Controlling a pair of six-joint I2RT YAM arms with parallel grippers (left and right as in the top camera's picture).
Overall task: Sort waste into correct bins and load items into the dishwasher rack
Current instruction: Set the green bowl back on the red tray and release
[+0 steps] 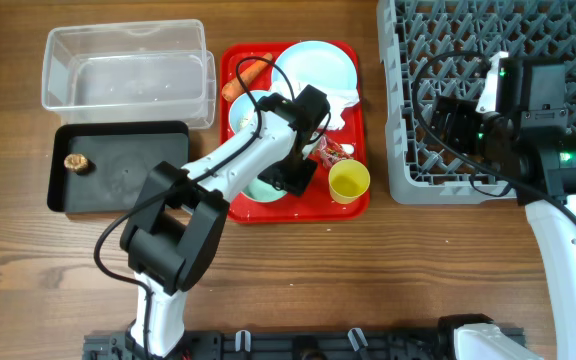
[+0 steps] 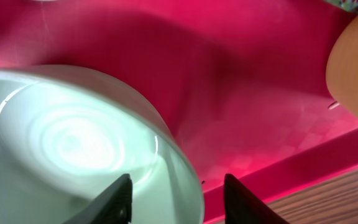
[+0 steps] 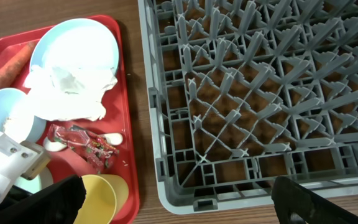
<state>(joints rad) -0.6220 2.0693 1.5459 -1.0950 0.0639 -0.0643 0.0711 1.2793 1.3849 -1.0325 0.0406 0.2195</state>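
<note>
Closest to my lens, the left gripper (image 2: 176,198) has its fingers partly apart and straddling the rim of the mint-green bowl (image 2: 73,143), one inside and one outside, neither pinching it. I judge this is how the bowl gets lifted, by its wall. The bowl sits mouth-up on the red tray (image 2: 241,93); being round, it has no long axis. From the left, the clear tub (image 1: 68,95) is bare, and the black tray (image 1: 128,170) holds the brown lump (image 1: 76,161) at its left end, apart from the dishes. The carrot (image 1: 244,77) lies on the red tray's far-left corner, its long axis diagonal, seemingly tapering toward the plate (image 1: 313,62). The right gripper (image 3: 182,208) hangs wide and empty over the rack (image 1: 418,60), probably waiting there to receive dishes.
</note>
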